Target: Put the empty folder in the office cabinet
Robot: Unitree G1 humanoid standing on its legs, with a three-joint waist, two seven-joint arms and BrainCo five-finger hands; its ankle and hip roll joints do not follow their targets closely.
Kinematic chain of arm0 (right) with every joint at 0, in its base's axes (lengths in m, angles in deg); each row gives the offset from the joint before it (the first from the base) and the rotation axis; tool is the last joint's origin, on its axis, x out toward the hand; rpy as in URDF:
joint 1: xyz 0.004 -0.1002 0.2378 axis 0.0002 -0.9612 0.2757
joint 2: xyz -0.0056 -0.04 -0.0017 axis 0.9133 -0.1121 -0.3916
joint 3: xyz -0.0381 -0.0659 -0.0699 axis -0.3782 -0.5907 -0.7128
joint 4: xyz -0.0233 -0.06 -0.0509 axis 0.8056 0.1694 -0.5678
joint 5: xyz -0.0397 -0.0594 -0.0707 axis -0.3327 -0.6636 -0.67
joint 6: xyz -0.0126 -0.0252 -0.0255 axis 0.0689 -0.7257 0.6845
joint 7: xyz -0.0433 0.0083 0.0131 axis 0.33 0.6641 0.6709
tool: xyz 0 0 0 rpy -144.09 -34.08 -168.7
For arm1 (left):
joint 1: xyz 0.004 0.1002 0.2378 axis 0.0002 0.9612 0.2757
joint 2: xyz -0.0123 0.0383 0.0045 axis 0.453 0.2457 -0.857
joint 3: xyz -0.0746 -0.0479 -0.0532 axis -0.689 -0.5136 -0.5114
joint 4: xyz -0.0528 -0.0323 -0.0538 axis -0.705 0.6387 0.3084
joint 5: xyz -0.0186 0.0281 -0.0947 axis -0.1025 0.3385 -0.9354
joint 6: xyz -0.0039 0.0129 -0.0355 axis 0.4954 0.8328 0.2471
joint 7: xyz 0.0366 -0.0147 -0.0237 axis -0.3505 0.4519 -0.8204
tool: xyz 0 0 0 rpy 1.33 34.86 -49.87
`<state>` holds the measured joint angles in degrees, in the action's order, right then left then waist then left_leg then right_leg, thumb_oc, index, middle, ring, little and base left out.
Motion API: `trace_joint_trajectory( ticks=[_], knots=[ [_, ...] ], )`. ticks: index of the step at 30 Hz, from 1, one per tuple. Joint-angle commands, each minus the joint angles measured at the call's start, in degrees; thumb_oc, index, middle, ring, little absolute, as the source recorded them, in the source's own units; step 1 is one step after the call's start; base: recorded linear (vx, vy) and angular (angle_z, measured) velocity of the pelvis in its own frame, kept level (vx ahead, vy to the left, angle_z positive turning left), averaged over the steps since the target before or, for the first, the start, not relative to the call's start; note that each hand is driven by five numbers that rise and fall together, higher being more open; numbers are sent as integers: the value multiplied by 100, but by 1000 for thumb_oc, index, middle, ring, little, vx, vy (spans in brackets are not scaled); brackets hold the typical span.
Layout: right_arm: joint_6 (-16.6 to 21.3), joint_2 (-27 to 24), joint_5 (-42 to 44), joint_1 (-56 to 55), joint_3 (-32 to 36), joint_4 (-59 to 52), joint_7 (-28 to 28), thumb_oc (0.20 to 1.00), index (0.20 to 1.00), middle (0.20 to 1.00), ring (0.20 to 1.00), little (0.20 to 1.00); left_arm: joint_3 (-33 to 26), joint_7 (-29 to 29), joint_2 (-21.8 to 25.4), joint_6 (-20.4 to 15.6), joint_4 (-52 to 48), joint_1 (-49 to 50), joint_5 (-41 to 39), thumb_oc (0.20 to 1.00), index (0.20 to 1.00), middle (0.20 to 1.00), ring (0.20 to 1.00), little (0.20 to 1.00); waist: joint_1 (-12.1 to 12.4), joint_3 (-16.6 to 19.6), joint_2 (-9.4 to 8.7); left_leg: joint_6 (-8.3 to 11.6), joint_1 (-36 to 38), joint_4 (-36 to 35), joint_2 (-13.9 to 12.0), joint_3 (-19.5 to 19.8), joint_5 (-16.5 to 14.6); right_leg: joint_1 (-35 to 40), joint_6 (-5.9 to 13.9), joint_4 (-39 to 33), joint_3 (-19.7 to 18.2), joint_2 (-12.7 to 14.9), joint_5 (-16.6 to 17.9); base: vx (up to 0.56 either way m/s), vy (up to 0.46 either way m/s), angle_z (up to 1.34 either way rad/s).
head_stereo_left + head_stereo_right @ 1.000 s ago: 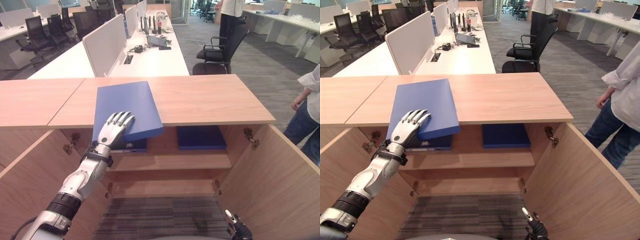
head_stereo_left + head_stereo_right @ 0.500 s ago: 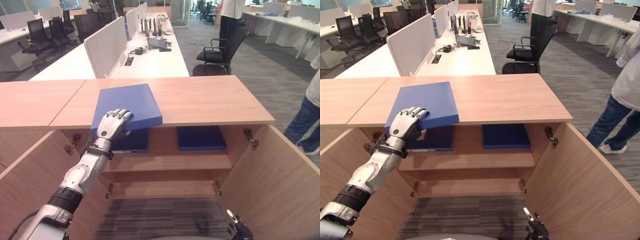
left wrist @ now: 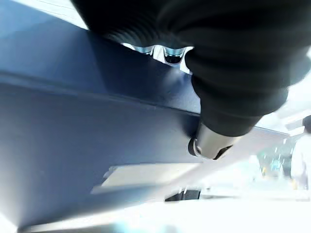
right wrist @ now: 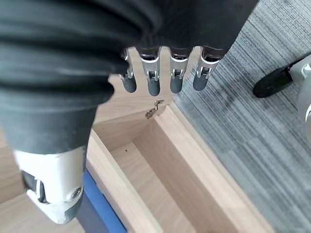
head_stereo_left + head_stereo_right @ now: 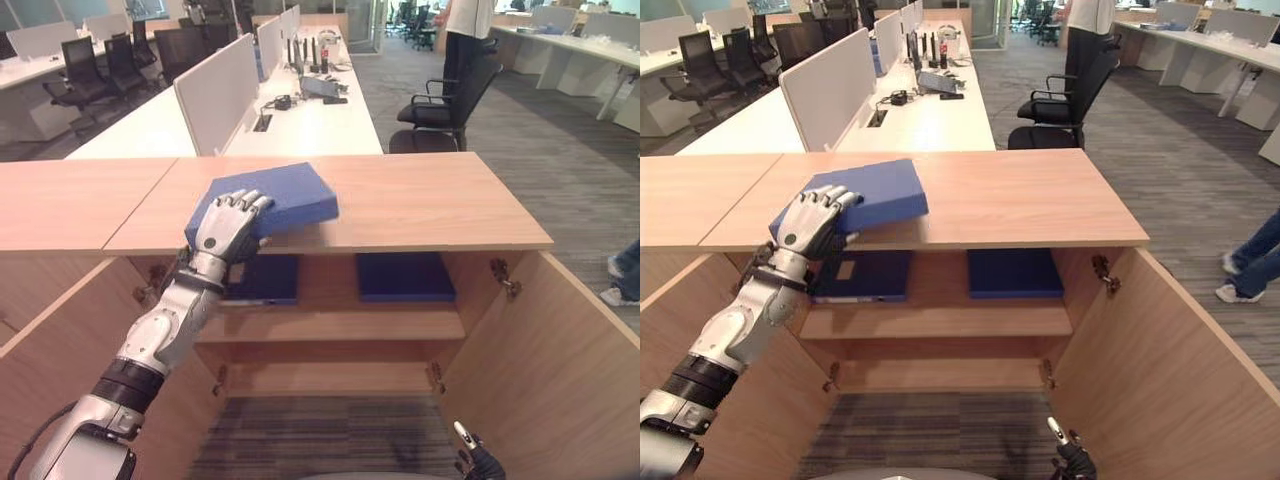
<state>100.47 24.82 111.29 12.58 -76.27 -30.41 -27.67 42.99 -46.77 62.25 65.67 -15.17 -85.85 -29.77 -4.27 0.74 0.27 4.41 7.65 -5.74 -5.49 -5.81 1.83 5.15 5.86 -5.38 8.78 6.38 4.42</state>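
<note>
Left hand [image 5: 228, 226] curled round near edge of blue folder [image 5: 285, 196], which is tilted, near edge lifted, on cabinet top [image 5: 420, 200] above open shelves; right hand [image 4: 165, 73] low, fingers straight, empty.

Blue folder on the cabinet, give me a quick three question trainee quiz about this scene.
1. True or false: the left robot hand grips the folder on the cabinet top.
2. What lies on the upper shelf inside the cabinet? A) two dark blue folders B) a stack of cups C) nothing
3. Fill in: the right robot hand hangs low with its fingers ____.

Key: 1 true. 2 A: one folder at the left, one at the right. 3 straight.
</note>
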Motion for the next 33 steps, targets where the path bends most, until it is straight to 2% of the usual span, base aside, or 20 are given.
trace_joint_trajectory(
  ticks=[1, 8, 10, 13, 17, 18, 22, 33],
  knots=[
    [148, 81, 224, 425, 113, 36, -47, 1000, 1000, 1000, 1000, 1000, -338, -259, 172, -100, -72, -1165, -553, 200, 200, 200, 200, 200, -70, -127, -35, 117, 210, 74, 42, 197, -389, 270, 325, 345, -81, -16, -628, 0, 0, 0],
    [142, 74, 176, 524, 51, 65, -86, 1000, 1000, 1000, 1000, 1000, -607, -373, 268, -141, -305, -1594, -1096, 200, 200, 200, 200, 200, -41, -121, 14, 113, 199, 74, 54, 221, -368, 269, 322, 372, -42, -3, -633, -1, -2, 1],
    [151, 81, 132, 557, 13, 38, -105, 1000, 1000, 1000, 1000, 1000, -888, -426, 268, -250, -629, -1780, -1596, 200, 200, 200, 200, 200, -14, -114, 51, 111, 206, 74, 62, 241, -360, 268, 318, 400, -5, -1, -646, 3, -5, 7],
    [158, 95, 97, 582, 11, 30, -110, 1000, 1000, 1000, 1000, 1000, -1071, -471, 284, -336, -829, -1841, -1921, 200, 200, 200, 200, 200, 3, -111, 75, 109, 210, 74, 68, 261, -358, 281, 315, 399, 3, 1, -652, 8, -7, 6],
    [173, 100, 49, 613, -1, 23, -100, 1000, 1000, 1000, 1000, 1000, -1276, -445, 311, -441, -1073, -1794, -2294, 200, 200, 200, 200, 200, 19, -115, 108, 107, 211, 74, 79, 270, -355, 285, 312, 398, 18, 8, -652, 7, 0, 6],
    [172, 117, 31, 636, -6, 41, -109, 1000, 1000, 1000, 1000, 1000, -1421, -405, 300, -569, -1269, -1721, -2695, 200, 200, 200, 200, 200, 45, -118, 125, 107, 207, 74, 78, 276, -350, 293, 309, 393, 39, 15, -652, 0, 0, 0],
    [167, 130, 6, 656, -10, 59, -105, 1000, 1000, 1000, 1000, 1000, -1575, -335, 234, -686, -1507, -1569, -3152, 200, 200, 200, 200, 200, 71, -128, 133, 100, 199, 74, 83, 291, -348, 293, 304, 395, 44, 20, -654, 4, 0, 1],
    [116, 182, -24, 734, -13, 114, -99, 1000, 1000, 1000, 1000, 1000, -1722, 30, 15, -1087, -1942, -1183, -4663, 200, 200, 200, 200, 200, 123, -162, 163, 81, 175, 74, 101, 352, -350, 304, 296, 390, 91, 42, -661, 1, -1, 2]
  ],
)
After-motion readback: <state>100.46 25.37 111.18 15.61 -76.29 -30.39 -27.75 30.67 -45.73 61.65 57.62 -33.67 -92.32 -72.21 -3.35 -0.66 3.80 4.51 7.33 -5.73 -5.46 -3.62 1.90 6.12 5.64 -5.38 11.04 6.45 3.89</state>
